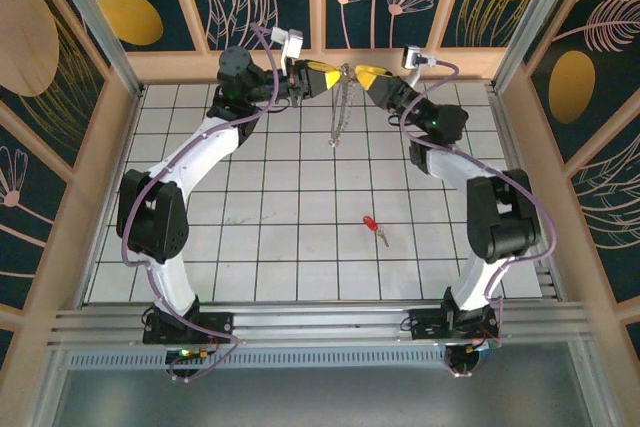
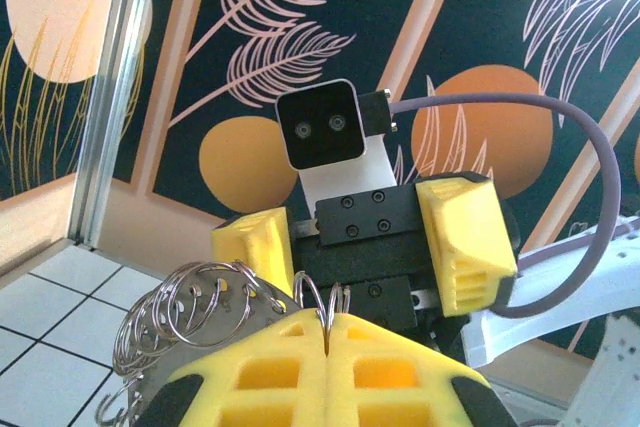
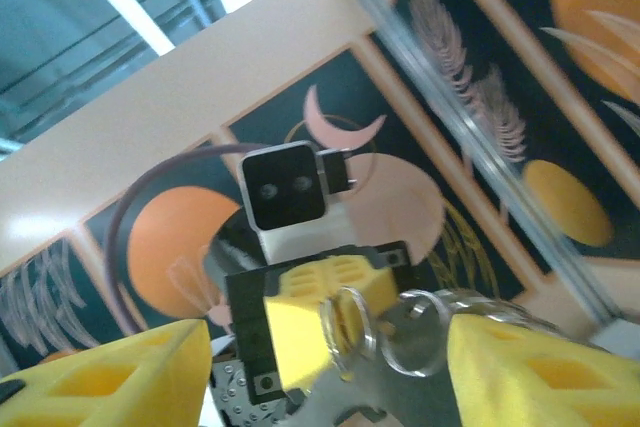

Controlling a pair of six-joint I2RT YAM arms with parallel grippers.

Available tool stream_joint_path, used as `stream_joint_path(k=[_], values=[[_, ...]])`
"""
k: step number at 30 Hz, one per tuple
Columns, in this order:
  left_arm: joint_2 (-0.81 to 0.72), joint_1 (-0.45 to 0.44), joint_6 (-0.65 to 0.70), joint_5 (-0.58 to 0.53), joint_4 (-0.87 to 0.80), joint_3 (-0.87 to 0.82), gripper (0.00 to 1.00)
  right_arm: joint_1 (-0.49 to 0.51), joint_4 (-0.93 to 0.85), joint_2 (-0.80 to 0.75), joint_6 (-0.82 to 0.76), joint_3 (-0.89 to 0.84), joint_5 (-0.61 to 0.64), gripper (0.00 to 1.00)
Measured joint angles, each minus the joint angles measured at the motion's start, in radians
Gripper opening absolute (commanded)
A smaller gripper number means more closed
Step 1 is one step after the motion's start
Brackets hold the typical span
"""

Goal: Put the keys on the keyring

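Top external view: nearest, both arm bases sit at the front edge of the white grid table (image 1: 250,197). A little farther in, right of centre, the tiny red-headed key (image 1: 373,227) lies flat on the grid, well apart from both claws. At the far end the two arms meet tip to tip, above the table. The left gripper (image 1: 332,76) is clamped tight on the keyring (image 1: 342,102), a string of silvery rings hanging down from its yellow fingers. The right gripper (image 1: 361,73) has its jaws spread wide with the top rings between them. Whether its fingers touch the rings cannot be told.
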Motion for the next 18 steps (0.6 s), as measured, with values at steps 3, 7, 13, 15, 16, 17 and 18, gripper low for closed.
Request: stream_joint_path(k=[3,7,13,15,16,17,18], values=[[-0.02,-0.002,0.037,-0.021,-0.015,-0.038,0.0,-0.023,-0.18,-0.111,-0.095,-0.079,0.001,0.68],[-0.075,-0.002,0.095,-0.062,-0.033,-0.108,0.0,-0.021,-0.527,-0.279,-0.291,-0.128,0.031,0.69],[-0.164,-0.002,0.155,-0.117,-0.041,-0.19,0.0,-0.021,-0.962,-0.396,-0.512,-0.192,0.159,0.67],[-0.181,-0.002,0.163,-0.131,-0.039,-0.202,0.0,-0.021,-1.085,-0.394,-0.549,-0.216,0.215,0.62],[-0.189,-0.002,0.164,-0.136,-0.035,-0.21,0.0,-0.021,-1.151,-0.39,-0.565,-0.23,0.246,0.6],[-0.194,-0.002,0.164,-0.142,-0.031,-0.218,0.0,-0.019,-1.215,-0.382,-0.574,-0.241,0.281,0.58],[-0.196,-0.002,0.164,-0.144,-0.028,-0.224,0.0,-0.017,-1.265,-0.373,-0.576,-0.248,0.311,0.57]])
